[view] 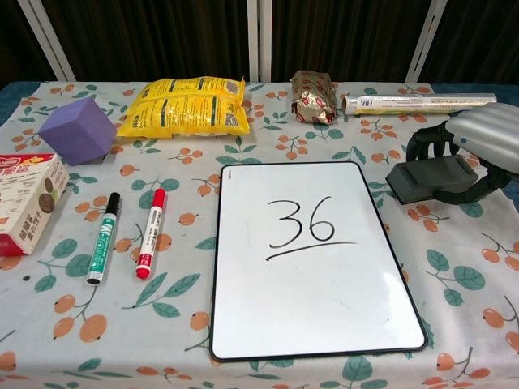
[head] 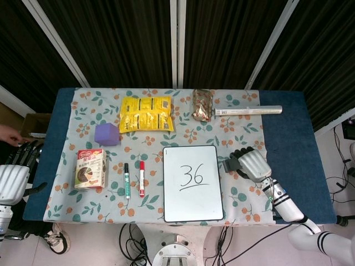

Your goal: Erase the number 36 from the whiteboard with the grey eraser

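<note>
The whiteboard lies at the table's front middle with "36" and an underline written on it in black. Just right of the board, my right hand grips the grey eraser, which is raised slightly off the cloth and tilted. The eraser is beside the board's right edge and not over it. My left hand hangs open off the table's left edge, holding nothing; the chest view does not show it.
Left of the board lie a red marker and a green marker. A snack box, purple cube, yellow packets, brown pouch and foil roll ring the back and left.
</note>
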`<control>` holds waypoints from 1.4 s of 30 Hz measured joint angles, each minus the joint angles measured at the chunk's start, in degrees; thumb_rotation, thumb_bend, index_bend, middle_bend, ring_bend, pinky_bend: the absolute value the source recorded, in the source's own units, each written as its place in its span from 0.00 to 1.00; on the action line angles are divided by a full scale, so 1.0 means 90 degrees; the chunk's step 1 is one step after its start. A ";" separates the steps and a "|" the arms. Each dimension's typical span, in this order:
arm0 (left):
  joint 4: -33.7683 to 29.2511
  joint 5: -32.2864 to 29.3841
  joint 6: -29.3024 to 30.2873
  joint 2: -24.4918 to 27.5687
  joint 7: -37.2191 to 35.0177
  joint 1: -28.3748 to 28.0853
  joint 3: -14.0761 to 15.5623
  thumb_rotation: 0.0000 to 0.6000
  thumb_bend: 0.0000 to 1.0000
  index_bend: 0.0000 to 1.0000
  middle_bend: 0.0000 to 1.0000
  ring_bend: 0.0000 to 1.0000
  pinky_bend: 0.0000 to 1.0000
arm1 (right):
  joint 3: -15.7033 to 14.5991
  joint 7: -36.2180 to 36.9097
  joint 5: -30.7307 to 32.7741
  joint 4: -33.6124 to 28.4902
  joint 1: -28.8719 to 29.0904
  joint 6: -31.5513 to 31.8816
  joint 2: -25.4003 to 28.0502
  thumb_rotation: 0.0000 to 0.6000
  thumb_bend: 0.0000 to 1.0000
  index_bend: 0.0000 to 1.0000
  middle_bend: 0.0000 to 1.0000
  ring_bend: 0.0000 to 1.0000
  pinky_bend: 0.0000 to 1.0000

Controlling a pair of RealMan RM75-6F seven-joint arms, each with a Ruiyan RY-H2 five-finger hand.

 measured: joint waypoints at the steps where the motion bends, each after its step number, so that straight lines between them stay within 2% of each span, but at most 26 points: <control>1: 0.0005 0.0000 0.0000 -0.0002 -0.0005 0.0000 0.0001 1.00 0.00 0.04 0.05 0.06 0.18 | 0.0000 0.0001 -0.0030 -0.0032 -0.0004 0.0048 0.0022 1.00 0.28 0.66 0.59 0.52 0.60; 11: 0.0028 0.0005 0.0050 -0.0006 -0.0041 0.0022 -0.0002 1.00 0.00 0.04 0.05 0.06 0.18 | -0.0113 -0.0251 -0.0570 -0.0752 0.0076 0.0326 0.0160 1.00 0.28 0.75 0.65 0.58 0.67; 16: 0.0050 0.0001 0.0058 -0.0002 -0.0066 0.0043 0.0012 1.00 0.00 0.04 0.05 0.06 0.18 | -0.0262 -0.0772 -0.0872 -0.1183 0.0197 0.0210 0.0042 1.00 0.28 0.79 0.69 0.61 0.70; 21: 0.0109 -0.0002 0.0075 -0.0002 -0.0146 0.0060 0.0015 1.00 0.00 0.04 0.05 0.06 0.18 | -0.0366 -0.1231 -0.0865 -0.1405 0.0246 -0.0123 -0.0204 1.00 0.28 0.80 0.70 0.62 0.71; 33: 0.0325 -0.0007 0.0100 -0.0049 -0.0385 0.0096 0.0026 1.00 0.00 0.04 0.05 0.06 0.18 | -0.0433 -0.1692 -0.0678 -0.1411 0.0250 -0.0445 -0.0543 1.00 0.28 0.82 0.70 0.62 0.71; 42: 0.0367 -0.0016 0.0129 -0.0019 -0.0462 0.0113 0.0012 1.00 0.00 0.04 0.05 0.06 0.18 | -0.0279 -0.1878 -0.0524 -0.1281 0.0364 -0.0635 -0.0793 1.00 0.29 0.82 0.70 0.62 0.71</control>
